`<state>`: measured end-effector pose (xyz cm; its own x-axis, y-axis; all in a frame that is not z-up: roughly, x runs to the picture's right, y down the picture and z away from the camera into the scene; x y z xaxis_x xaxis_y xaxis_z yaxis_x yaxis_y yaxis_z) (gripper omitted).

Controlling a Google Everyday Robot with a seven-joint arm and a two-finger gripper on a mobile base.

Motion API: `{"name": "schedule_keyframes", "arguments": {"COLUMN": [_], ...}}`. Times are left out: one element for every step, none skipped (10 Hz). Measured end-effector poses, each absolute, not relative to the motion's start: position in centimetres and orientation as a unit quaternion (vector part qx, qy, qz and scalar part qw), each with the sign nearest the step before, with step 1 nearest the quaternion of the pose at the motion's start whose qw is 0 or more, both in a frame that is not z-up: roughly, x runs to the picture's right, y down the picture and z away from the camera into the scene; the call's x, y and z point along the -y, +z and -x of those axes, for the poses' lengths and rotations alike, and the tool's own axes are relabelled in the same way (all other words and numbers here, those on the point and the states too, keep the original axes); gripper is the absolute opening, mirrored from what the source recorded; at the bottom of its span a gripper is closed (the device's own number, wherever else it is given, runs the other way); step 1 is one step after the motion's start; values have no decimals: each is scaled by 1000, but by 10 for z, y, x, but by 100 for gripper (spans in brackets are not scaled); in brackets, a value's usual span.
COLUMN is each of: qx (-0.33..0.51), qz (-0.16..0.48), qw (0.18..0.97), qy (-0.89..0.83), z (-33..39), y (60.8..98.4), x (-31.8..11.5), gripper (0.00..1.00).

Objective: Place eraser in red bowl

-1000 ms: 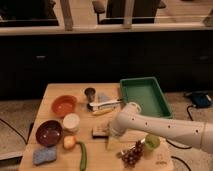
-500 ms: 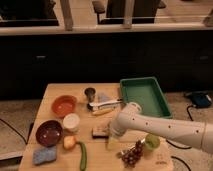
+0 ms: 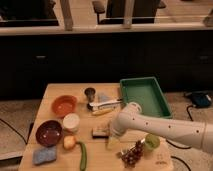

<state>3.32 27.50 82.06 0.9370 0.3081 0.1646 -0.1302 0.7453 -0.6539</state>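
The eraser [image 3: 100, 131], a small pale-topped block on a dark base, lies on the wooden table [image 3: 55, 92] near its middle. My gripper [image 3: 112, 138] is at the end of the white arm [image 3: 160, 131], which reaches in from the right. The gripper sits right beside the eraser's right end, low over the table. The red bowl [image 3: 64, 105] stands empty at the left, behind the white cup [image 3: 71, 121] and well apart from the gripper.
A dark maroon bowl [image 3: 48, 132], a blue-grey sponge [image 3: 44, 155], an orange fruit [image 3: 69, 142] and a green vegetable [image 3: 82, 155] lie front left. Grapes [image 3: 132, 155] and a green apple [image 3: 151, 142] lie front right. A green tray [image 3: 142, 95] stands back right. A metal cup [image 3: 90, 93] and utensils [image 3: 103, 104] are behind the eraser.
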Motion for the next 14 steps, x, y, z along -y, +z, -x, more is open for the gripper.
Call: {"name": "schedule_keyframes", "arguments": {"qx": [132,133,135,137,138,140,142,142,144,144,144,145,145,145], "qz": [337,337,337,337,337,337,336,335,334,334,333,333,332,331], "qw": [925,925,925,925,925,926,926,926,927,927,928,928,929,930], "qy": [117,114,111,107,105,101,99,97,94,91,87,80,76,71], "z": [-33,-32,-31,-30,-29,-28,-26,-26,-24,-23,-22,-17,-15,-12], "y": [820,819,817,815,814,812,810,809,807,806,805,804,803,803], "x": [-275,-275,-275,-274,-274,-273,-272,-271,-270,-269,-268,-266,-266,-264], "gripper": [80,80,80,80,80,80,80,80,80,80,80,80,80,80]}}
